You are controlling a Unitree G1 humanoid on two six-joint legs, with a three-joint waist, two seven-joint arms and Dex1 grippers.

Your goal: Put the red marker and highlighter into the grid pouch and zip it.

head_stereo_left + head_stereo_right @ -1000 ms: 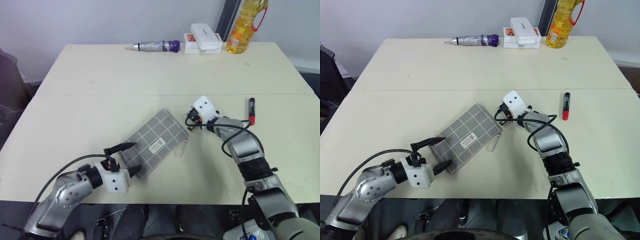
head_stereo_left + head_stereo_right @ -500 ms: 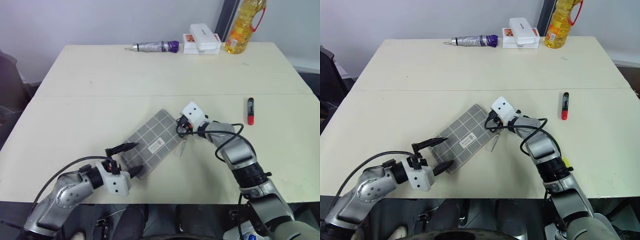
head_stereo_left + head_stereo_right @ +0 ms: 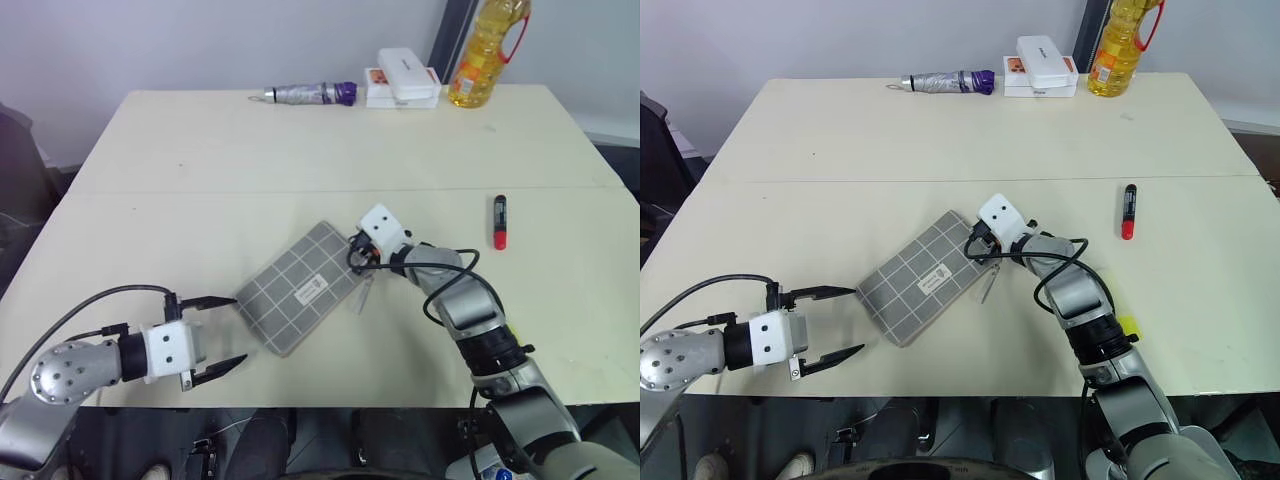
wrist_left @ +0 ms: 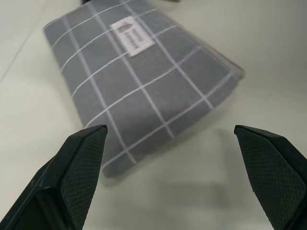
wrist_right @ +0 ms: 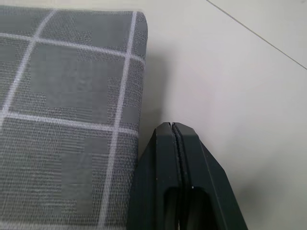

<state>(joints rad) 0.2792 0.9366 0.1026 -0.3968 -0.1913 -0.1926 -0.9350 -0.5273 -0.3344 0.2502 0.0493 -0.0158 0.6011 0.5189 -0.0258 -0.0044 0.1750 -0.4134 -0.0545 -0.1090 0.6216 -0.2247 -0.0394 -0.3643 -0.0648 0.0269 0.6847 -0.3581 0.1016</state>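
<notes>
The grid pouch lies flat and slanted near the table's front, its white label up and a pale zipper pull at its right side. My left gripper is open just left of the pouch's near corner, touching nothing; the pouch lies ahead of its fingers. My right gripper is shut, its tip against the pouch's far right corner, with nothing seen between the fingers. The red marker lies alone to the right. A yellow bit shows beside my right forearm; I cannot tell whether it is the highlighter.
At the table's far edge lie a silver-and-purple tube, stacked white boxes and a bottle of yellow oil. The table's front edge runs just below my left gripper.
My left gripper has pulled back to the left off the pouch's near corner and rolled. My right gripper has slid left to the pouch's far right corner, and the pouch has shifted slightly left.
</notes>
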